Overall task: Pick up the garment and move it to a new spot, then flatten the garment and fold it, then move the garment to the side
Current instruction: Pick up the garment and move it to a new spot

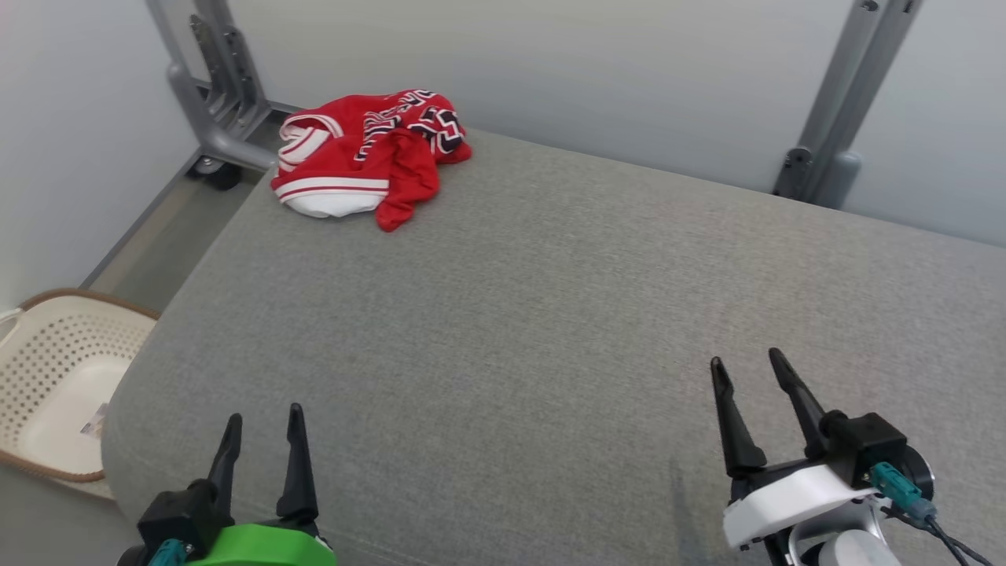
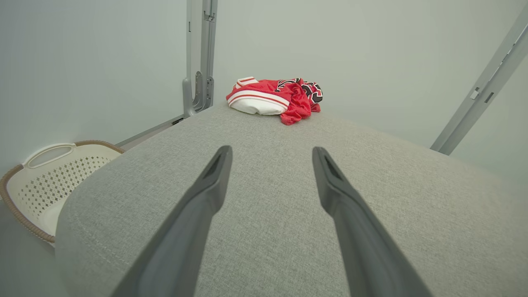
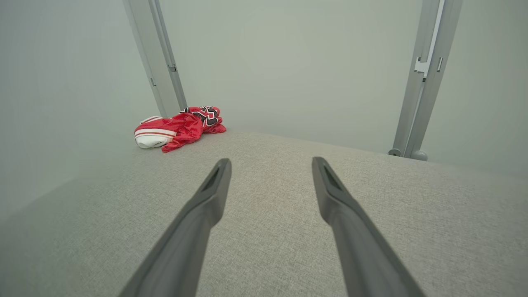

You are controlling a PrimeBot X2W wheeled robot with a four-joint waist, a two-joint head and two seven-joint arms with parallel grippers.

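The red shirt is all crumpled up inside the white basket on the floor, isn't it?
Not quite. The red shirt is crumpled up, but it isn't in the white basket. It lies on the grey cushion, up at its far left corner. The basket does sit on the floor, beside the cushion. The head view shows all this.

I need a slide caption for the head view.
Crumpled red jersey on the far-left corner of a grey upholstered surface; left gripper and right gripper in front, fingers open.
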